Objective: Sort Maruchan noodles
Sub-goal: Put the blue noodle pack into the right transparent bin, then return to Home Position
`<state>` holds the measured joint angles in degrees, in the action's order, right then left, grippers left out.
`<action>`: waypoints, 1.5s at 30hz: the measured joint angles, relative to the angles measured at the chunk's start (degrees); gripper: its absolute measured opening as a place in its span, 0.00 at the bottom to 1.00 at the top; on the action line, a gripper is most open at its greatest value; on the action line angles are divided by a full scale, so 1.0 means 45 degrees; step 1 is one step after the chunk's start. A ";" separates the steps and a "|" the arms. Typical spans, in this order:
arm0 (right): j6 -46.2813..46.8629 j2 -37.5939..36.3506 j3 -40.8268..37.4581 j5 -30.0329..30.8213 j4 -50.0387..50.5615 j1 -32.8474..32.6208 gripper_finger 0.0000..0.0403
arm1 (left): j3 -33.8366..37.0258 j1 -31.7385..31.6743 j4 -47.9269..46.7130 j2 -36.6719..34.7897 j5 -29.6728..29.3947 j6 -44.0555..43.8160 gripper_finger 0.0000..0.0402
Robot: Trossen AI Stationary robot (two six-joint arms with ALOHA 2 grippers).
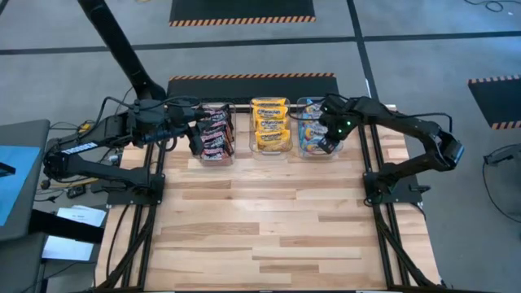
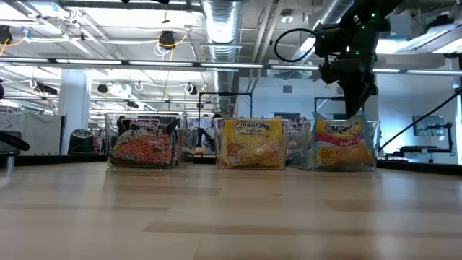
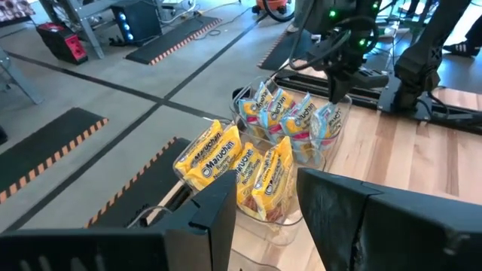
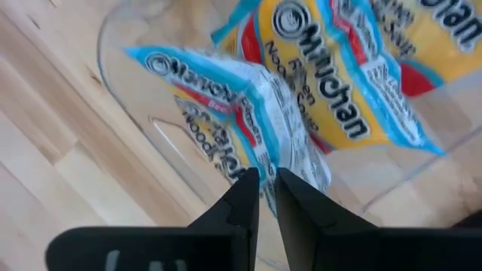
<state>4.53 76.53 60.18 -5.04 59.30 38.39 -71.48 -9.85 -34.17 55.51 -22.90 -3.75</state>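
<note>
Three clear tubs (image 1: 216, 156) are lined up at the table's (image 1: 269, 220) far edge, filled with red-black packets (image 1: 216, 134), yellow packets (image 1: 270, 124) and blue-yellow packets (image 1: 309, 130). The right gripper (image 1: 329, 144) is lowered into the rightmost tub, its fingers (image 4: 245, 197) pinching the edge of a blue-yellow packet (image 4: 226, 128). The left gripper (image 1: 198, 140) is held high above the table, its fingers (image 3: 215, 218) spread and empty.
</note>
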 joint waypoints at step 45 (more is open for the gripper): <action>-0.1845 -0.1490 0.1162 -0.1330 0.0155 0.0535 0.17 | 0.0007 0.0010 -0.2007 -0.1885 0.0388 -0.1599 0.32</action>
<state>-3.78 69.83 65.41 -11.02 60.00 40.80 -71.45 -9.80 -43.20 47.02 -21.15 -10.94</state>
